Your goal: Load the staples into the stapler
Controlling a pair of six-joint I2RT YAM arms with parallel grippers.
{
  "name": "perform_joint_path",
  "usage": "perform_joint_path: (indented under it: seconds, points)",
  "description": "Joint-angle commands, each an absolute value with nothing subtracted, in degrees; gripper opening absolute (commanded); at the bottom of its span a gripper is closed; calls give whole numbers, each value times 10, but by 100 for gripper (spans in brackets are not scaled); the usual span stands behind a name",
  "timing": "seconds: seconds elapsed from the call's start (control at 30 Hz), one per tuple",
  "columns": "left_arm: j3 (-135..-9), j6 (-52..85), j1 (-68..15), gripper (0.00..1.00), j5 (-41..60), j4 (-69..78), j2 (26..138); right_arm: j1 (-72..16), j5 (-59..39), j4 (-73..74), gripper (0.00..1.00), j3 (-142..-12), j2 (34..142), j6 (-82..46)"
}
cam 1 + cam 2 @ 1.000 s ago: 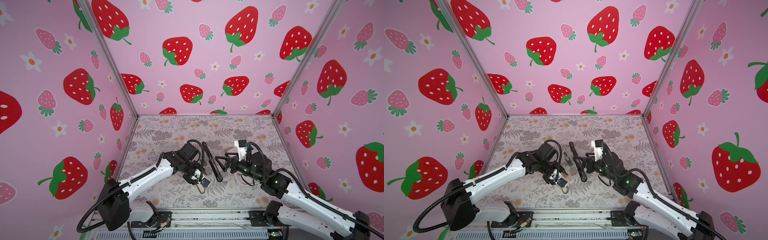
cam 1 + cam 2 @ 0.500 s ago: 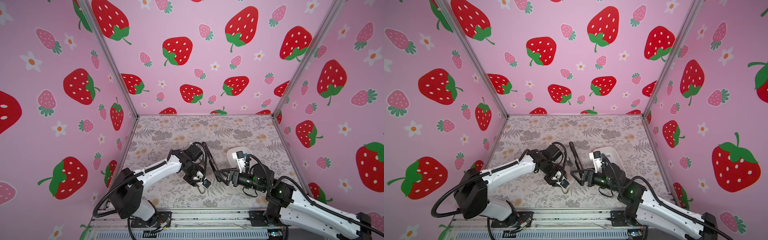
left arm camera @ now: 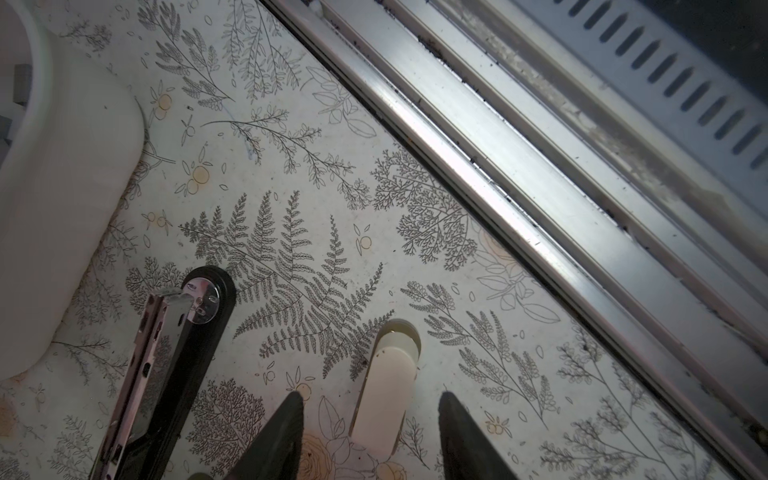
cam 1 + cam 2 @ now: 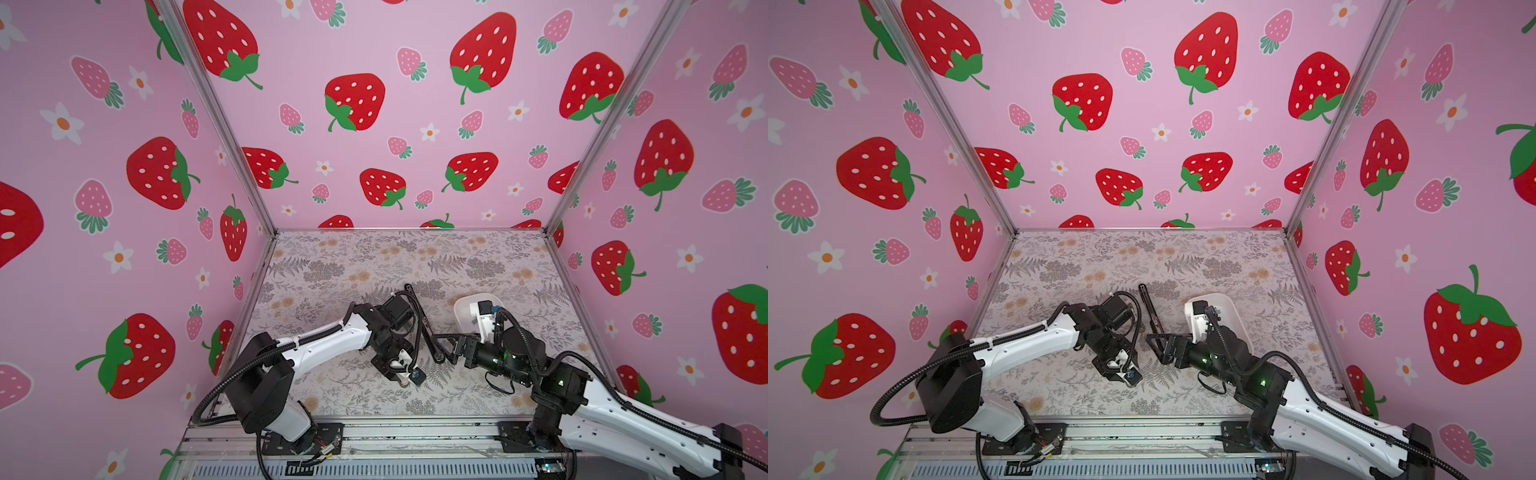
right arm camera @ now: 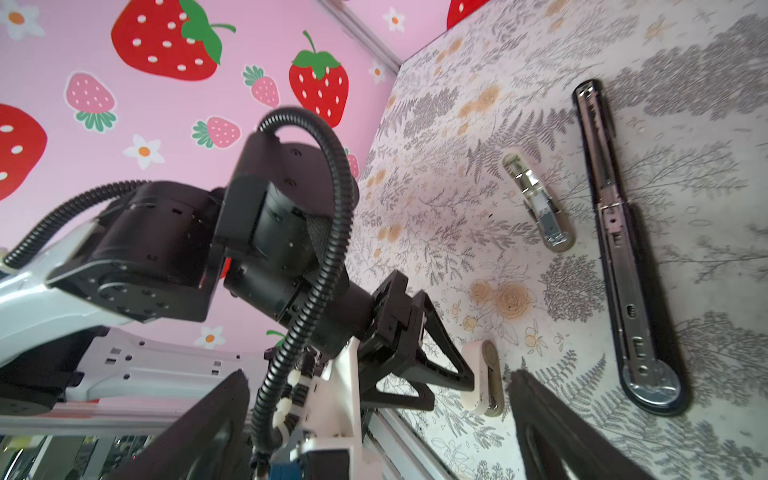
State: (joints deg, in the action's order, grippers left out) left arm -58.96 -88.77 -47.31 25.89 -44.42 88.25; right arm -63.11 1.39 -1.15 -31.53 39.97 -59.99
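Observation:
A small white stapler (image 3: 386, 395) lies on the floral mat between the fingers of my left gripper (image 3: 370, 432). There is a gap on each side, so the left gripper is open; in both top views it (image 4: 399, 376) (image 4: 1121, 376) points at the front rail. A long black stapler (image 5: 623, 249) (image 4: 420, 322) lies opened flat with its metal channel up. My right gripper (image 5: 376, 374) (image 4: 440, 348) stands wide open and empty, facing the left gripper beside the black stapler's round end. Grey staples (image 3: 20, 81) lie in a white tray (image 3: 62, 187) (image 4: 463, 309).
Another small stapler (image 5: 536, 203), shiny metal side up, lies on the mat left of the black one. The aluminium front rail (image 3: 519, 187) runs close ahead of the left gripper. Pink strawberry walls (image 4: 374, 124) close in the back and both sides.
The right arm has dropped lower and moved its open gripper forward, uncovering the white tray. The left gripper has shifted slightly toward the front rail.

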Motion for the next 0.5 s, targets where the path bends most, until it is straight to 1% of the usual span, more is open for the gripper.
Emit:
perform_joint_path:
  seconds: [0.0, 0.17, 0.33, 0.47]
  points:
    - [-587, -895, -479, 55, 262, -458, 884, -632, 100, -21, 99, -305, 380, -595]
    - [-582, -892, -489, 55, 242, -454, 892, -628, 161, -21, 99, -284, 380, -590]
    - [-568, -897, -495, 53, 215, -435, 897, -621, 190, -28, 99, -278, 381, -581]
    - [-564, -895, -504, 52, 203, -424, 902, -617, 194, -25, 99, -271, 369, -577]
